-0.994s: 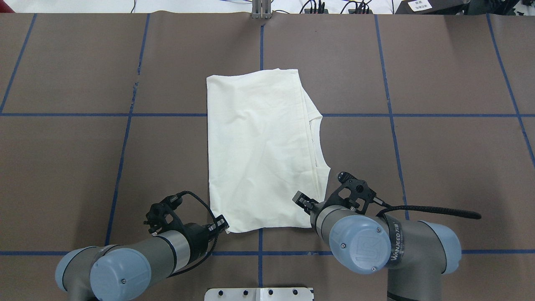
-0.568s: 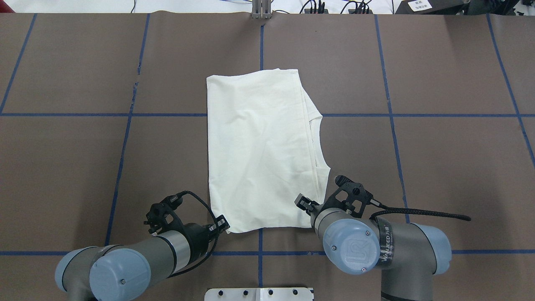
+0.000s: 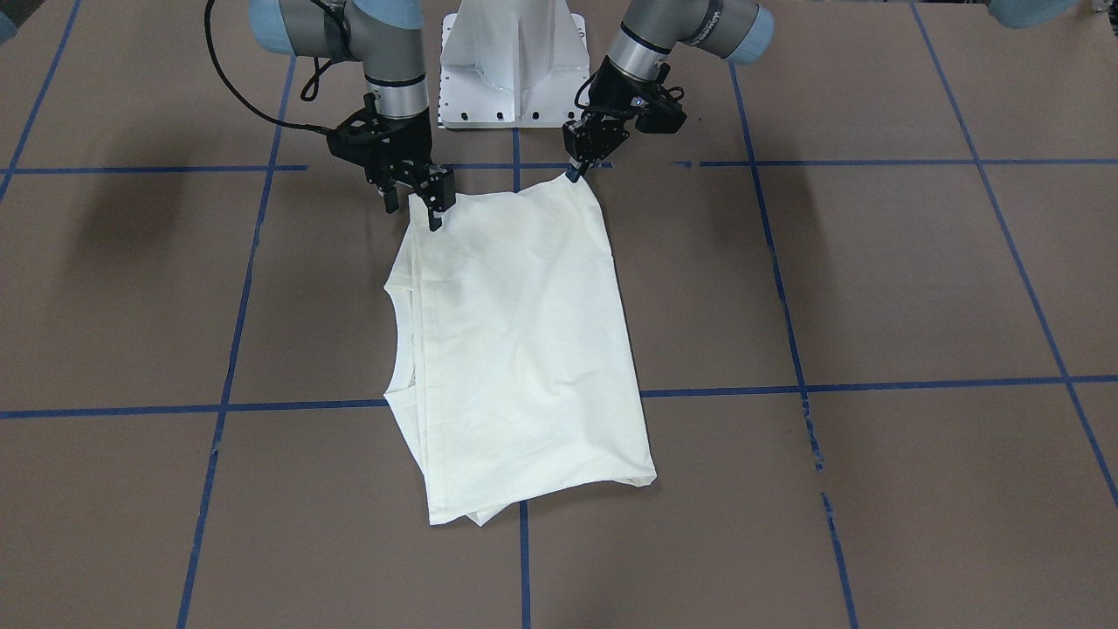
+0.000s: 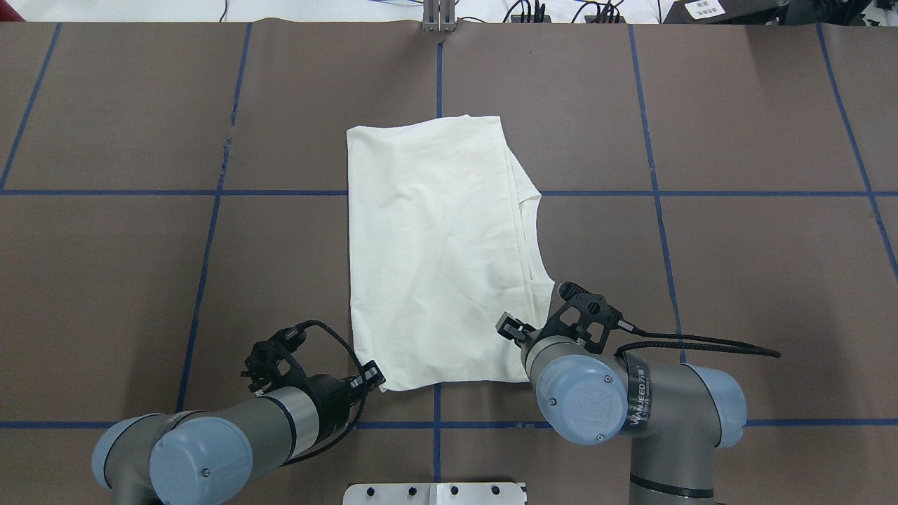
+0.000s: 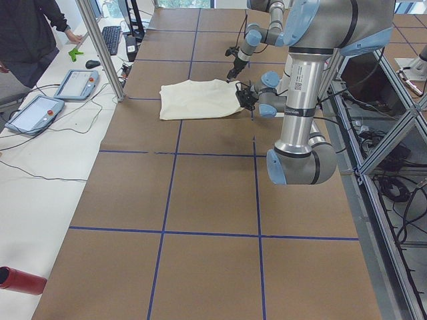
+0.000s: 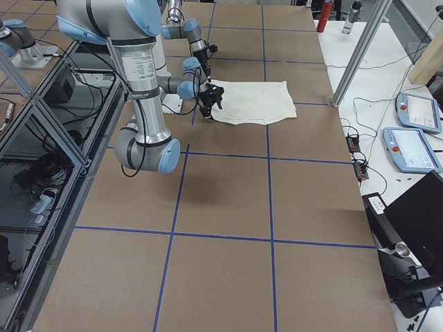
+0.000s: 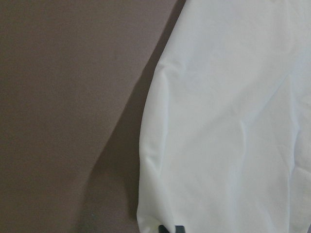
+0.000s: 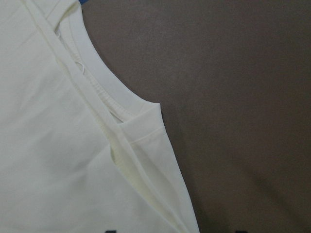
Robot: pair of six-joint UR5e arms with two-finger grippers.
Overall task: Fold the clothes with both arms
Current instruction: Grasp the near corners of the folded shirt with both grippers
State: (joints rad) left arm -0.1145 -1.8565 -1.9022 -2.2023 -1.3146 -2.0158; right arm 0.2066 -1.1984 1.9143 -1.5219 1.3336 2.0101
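Note:
The clothes are one cream shirt (image 4: 435,245), folded into a tall rectangle plain side up on the brown table, with its collar (image 8: 104,94) at the right edge. My left gripper (image 3: 572,173) (image 4: 377,382) is shut on the shirt's near-left corner, which rises slightly to the tips. My right gripper (image 3: 412,210) stands open at the near-right corner, one finger (image 3: 434,214) over the cloth and the other off its edge. In the overhead view that gripper shows plainly beside the right wrist. The left wrist view shows the shirt (image 7: 233,121) edge close up.
Blue tape lines grid the table. The white pedestal base (image 3: 511,61) stands between the arms at the robot's edge. A person (image 5: 27,33) and control tablets (image 5: 77,83) are at the far side bench. A red cylinder (image 5: 20,280) lies off the table's corner.
The right arm has swung a little toward the shirt, its gripper edging forward along the near-right corner. The left arm and the shirt have not moved.

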